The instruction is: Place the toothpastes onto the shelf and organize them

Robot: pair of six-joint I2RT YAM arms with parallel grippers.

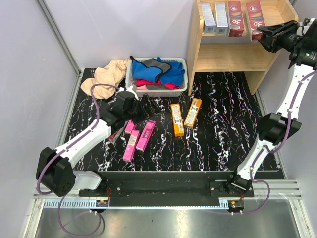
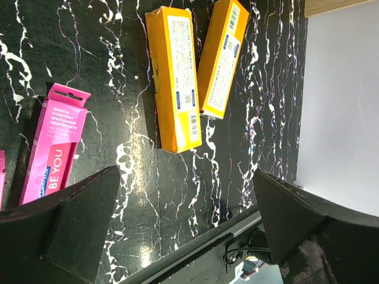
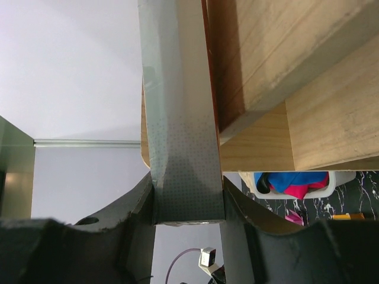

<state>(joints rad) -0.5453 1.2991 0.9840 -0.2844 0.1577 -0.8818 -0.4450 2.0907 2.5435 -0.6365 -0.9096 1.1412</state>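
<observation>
The wooden shelf (image 1: 233,57) stands at the far right; it also shows in the right wrist view (image 3: 320,118). On its upper tier lie two silver-grey toothpastes (image 1: 214,17) and a dark red one (image 1: 236,19). My right gripper (image 1: 262,38) (image 3: 188,184) is shut on the near end of another dark red toothpaste (image 1: 255,19), grey-faced in the wrist view (image 3: 180,89), at the tier's right. My left gripper (image 1: 147,113) (image 2: 186,225) is open and empty well above the table. Two orange toothpastes (image 1: 184,116) (image 2: 195,71) and three pink ones (image 1: 137,138) (image 2: 53,148) lie flat.
A white basket (image 1: 130,74) of blue and pink cloths stands at the back, left of the shelf, with a beige cloth (image 1: 106,74) beside it. The shelf's lower tier (image 1: 233,58) is bare. Grey walls close in on the left and right.
</observation>
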